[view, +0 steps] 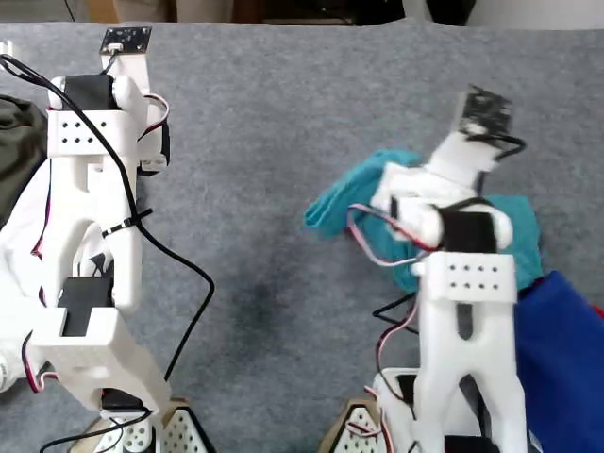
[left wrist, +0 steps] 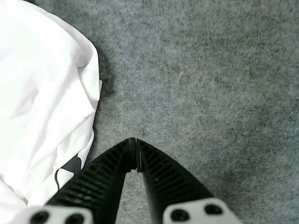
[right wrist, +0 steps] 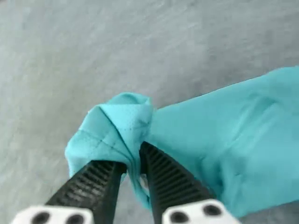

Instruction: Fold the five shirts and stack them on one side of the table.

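Nearest the high camera, the right arm [view: 467, 311] stands over the teal shirt [view: 330, 208], crumpled mid-table beside a blue shirt [view: 566, 349]. The left arm [view: 90, 236] hangs above a white shirt [view: 19, 245] near a dark shirt [view: 14, 132]. From the left wrist, the left gripper [left wrist: 134, 151] is closed on nothing, its tips over the bare table [left wrist: 210, 70] just beside the white shirt. From the right wrist, the right gripper [right wrist: 133, 156] pinches a bunched edge of the teal shirt, likely to spread it for folding.
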Controlling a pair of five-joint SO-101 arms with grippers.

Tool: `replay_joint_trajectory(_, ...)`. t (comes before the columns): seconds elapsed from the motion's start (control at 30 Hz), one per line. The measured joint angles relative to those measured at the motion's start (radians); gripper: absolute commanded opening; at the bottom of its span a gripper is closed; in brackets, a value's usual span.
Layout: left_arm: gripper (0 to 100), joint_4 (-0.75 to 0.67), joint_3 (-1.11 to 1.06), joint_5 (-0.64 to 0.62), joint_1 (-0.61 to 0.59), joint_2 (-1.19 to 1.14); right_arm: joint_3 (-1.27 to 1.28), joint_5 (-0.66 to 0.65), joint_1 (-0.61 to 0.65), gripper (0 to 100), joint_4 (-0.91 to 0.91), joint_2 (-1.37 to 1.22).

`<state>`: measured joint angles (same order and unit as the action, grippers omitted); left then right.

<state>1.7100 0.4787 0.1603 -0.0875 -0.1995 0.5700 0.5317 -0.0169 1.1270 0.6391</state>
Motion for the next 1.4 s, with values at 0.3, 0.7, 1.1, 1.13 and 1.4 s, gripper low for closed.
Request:
replay_joint_trajectory(0.3,2,-0.009,0.0,0.0,0.0,0.0,0.157,-0.037,-0.255,0.5,-0.189,-0.107)
replay_joint_trajectory(0.7,2,-0.012,0.0,0.0,0.0,0.0,0.17,-0.1,-0.488,0.5,-0.305,-0.264)
replay_joint_trajectory(1.1,2,-0.012,0.0,0.0,0.0,0.0,0.196,-0.147,-0.572,0.5,-0.305,-0.311)
replay_joint_trajectory(1.13,2,-0.012,0.0,0.0,0.0,0.0,0.203,-0.152,-0.572,0.5,-0.305,-0.311)
replay_joint_trajectory(1.4,2,-0.012,0.0,0.0,0.0,0.0,0.244,-0.169,-0.589,0.5,-0.308,-0.311)
